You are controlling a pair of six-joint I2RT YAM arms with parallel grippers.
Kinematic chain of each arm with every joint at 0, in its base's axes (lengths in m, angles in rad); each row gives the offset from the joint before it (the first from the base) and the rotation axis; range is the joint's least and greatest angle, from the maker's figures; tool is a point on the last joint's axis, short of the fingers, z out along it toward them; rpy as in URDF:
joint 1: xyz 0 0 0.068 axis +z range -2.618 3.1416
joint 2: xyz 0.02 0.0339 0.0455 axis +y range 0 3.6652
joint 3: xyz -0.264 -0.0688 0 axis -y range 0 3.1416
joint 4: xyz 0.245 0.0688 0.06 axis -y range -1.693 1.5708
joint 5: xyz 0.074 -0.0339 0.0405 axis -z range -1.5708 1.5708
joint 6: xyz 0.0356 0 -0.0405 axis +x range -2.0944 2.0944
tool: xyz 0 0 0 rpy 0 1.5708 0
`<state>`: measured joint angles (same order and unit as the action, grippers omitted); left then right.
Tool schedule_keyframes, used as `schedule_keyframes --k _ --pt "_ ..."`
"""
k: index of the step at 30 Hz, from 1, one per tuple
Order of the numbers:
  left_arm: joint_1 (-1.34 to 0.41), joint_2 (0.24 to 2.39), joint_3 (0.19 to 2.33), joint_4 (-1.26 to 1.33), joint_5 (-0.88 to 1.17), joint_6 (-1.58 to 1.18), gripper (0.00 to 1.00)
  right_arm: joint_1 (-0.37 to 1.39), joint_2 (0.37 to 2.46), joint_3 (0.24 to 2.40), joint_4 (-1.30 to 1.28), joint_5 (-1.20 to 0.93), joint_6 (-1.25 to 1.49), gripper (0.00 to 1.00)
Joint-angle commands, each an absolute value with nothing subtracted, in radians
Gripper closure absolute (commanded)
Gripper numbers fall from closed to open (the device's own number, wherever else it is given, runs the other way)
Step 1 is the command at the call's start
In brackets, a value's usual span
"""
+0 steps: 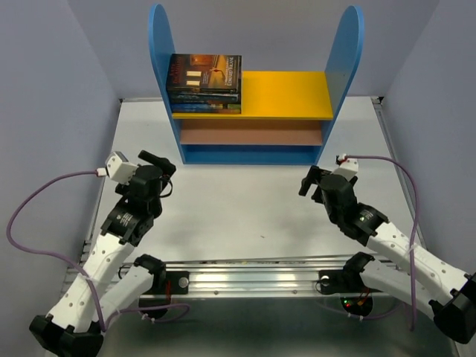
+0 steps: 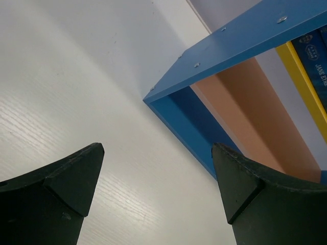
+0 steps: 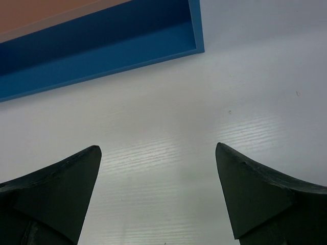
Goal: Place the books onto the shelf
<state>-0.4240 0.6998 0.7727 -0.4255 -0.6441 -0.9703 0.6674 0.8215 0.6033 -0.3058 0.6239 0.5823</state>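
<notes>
Top external view: one shelf (image 1: 159,59), one stack of books (image 1: 204,78), two arms. The stack is several books deep, but I cannot count the spines from here.

The shelf stands at the far side of the white table (image 1: 245,212); it has two tall round-topped blue side panels, a yellow upper board (image 1: 290,93), a brown middle board (image 1: 253,132) and a blue base (image 1: 253,154). The books lie flat on the yellow board, pushed against the left panel; the top cover is dark with a warm orange picture. The left wrist camera catches a blue spine reading "JANE EYRE". The right half of the yellow board shows its bare surface as far as the right panel.

The left gripper (image 1: 158,165) sits near the base's left corner, fingers spread wide and holding nothing. The right gripper (image 1: 311,182) sits near the base's right corner, likewise spread and holding nothing. The right wrist view shows only white tabletop between the fingertips.

White table runs between the two grippers and up to the shelf's front edge; grey walls close in on the left, right and back. A metal rail (image 1: 253,279) crosses the near edge between the arm bases.
</notes>
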Motion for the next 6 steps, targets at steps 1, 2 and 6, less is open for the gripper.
schedule_keyframes --k 1,2,6 --pt "-0.422 0.727 0.811 -0.425 -0.666 -0.957 0.01 0.672 0.828 0.624 -0.233 0.678 0.611 0.0" --pt "-0.422 0.727 0.804 -0.417 -0.666 -0.96 0.01 0.672 0.831 0.624 -0.233 0.704 0.612 0.0" --pt "-0.42 0.724 0.792 -0.397 -0.667 -0.966 0.01 0.672 0.825 0.62 -0.222 0.742 0.62 0.0"
